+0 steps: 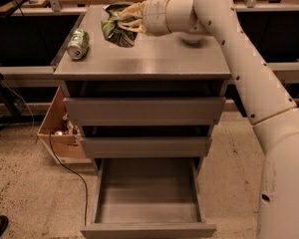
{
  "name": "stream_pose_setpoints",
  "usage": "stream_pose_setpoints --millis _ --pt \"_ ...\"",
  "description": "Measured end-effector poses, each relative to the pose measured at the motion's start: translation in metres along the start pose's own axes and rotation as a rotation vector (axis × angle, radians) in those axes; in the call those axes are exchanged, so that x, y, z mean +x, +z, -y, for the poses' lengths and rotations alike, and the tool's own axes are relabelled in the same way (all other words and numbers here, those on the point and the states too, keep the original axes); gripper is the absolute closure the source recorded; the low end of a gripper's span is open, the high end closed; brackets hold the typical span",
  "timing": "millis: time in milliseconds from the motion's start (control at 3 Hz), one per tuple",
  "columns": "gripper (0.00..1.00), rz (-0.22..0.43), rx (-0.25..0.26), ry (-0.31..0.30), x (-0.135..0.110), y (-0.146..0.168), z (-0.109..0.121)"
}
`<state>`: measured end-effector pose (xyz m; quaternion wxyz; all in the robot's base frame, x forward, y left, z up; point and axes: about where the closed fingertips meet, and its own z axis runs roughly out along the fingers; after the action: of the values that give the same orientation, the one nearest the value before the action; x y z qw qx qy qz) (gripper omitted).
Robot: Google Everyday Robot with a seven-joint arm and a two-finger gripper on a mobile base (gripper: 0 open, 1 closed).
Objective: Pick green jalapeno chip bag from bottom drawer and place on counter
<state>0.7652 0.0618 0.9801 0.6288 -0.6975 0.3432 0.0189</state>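
The green jalapeno chip bag [115, 28] is crinkled and glossy, over the left-of-centre part of the grey counter [154, 59]. My gripper [123, 22] is shut on the bag, its pale fingers [131, 13] wrapped around the bag's right side. I cannot tell whether the bag's lower edge touches the counter. The bottom drawer [147, 195] is pulled out wide open and its grey inside holds nothing. My white arm reaches in from the right over the counter.
A green-and-silver drink can [78, 44] lies on its side on the counter's left edge. A white bowl [192, 36] sits behind my arm at the counter's back. The two upper drawers [144, 117] are shut. A cardboard box [57, 128] and a black cable sit on the floor at left.
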Motion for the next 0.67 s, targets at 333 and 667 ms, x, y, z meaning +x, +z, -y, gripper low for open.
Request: stream_pose_setpoints --millis 333,667 --pt "1.00 -0.029 -0.055 0.017 0.025 0.004 -0.029" --pt "0.82 -0.042 -0.096 0.026 0.036 0.010 -0.050"
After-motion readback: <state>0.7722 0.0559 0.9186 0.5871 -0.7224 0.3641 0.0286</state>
